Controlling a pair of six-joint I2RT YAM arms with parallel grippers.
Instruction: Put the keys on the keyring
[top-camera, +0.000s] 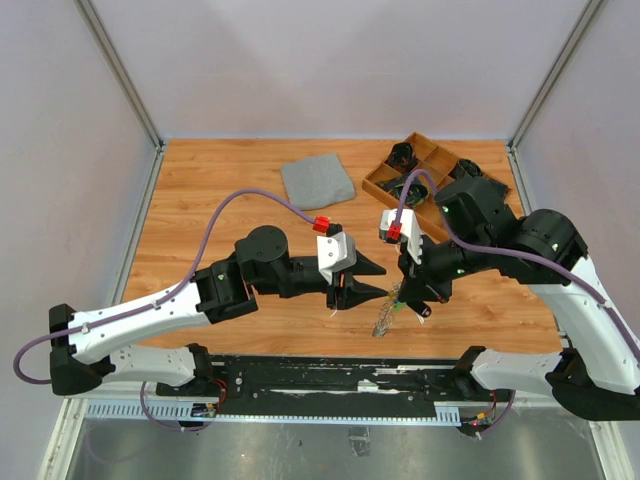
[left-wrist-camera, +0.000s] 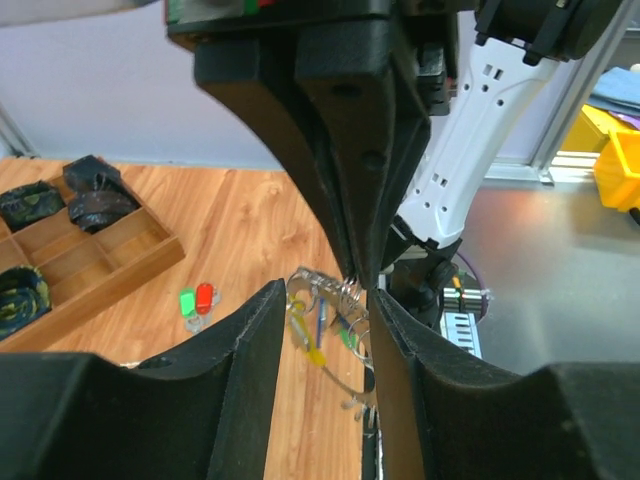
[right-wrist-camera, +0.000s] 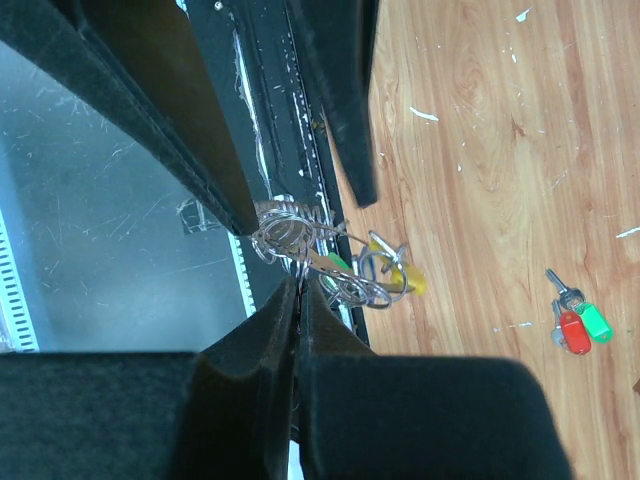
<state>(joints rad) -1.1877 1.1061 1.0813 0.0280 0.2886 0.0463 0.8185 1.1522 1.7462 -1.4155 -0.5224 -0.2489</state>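
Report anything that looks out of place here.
Two keys, red- and green-headed, lie loose on the table, apart from the keyring pinched in the fingers of the right gripper. The keyring itself looks like a tangled wire snarl.

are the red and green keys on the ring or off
Off. The red and green plastic-headed keys lie on the wooden table, apart from the thin silvery wire keyring.

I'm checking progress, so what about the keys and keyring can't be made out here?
Top view: keyring too small to trace.
Left wrist: its pinched part hidden between the right fingers.
Right wrist: the tangle hides how many keys are threaded; left fingers cut off by the frame.
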